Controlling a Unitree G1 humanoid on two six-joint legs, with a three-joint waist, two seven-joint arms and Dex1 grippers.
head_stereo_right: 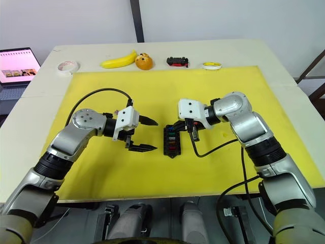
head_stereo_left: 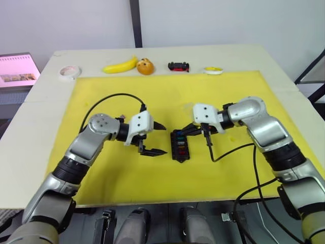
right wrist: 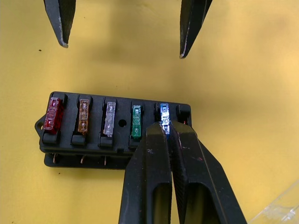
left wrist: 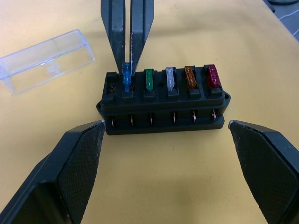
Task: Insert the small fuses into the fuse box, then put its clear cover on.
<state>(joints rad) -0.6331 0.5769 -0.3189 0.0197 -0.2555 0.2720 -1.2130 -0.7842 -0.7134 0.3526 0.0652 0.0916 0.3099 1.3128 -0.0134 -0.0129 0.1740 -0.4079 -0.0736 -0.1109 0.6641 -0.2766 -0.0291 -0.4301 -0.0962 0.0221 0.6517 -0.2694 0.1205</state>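
One claw (right wrist: 167, 128) pinching blue fuse (right wrist: 164, 113)

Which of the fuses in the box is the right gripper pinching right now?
The blue fuse, at the end of the row in the fuse box, beside the green one. The right gripper is closed on it; the green, grey, orange and red fuses stand untouched.

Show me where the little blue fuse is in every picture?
Left eye view: small blue plastic fuse, tiny, in the black fuse box by the right gripper.
Right eye view: same spot.
Left wrist view: leftmost fuse, pinched.
Right wrist view: between fingertips.
Shared landmark: the green fuse next to it.
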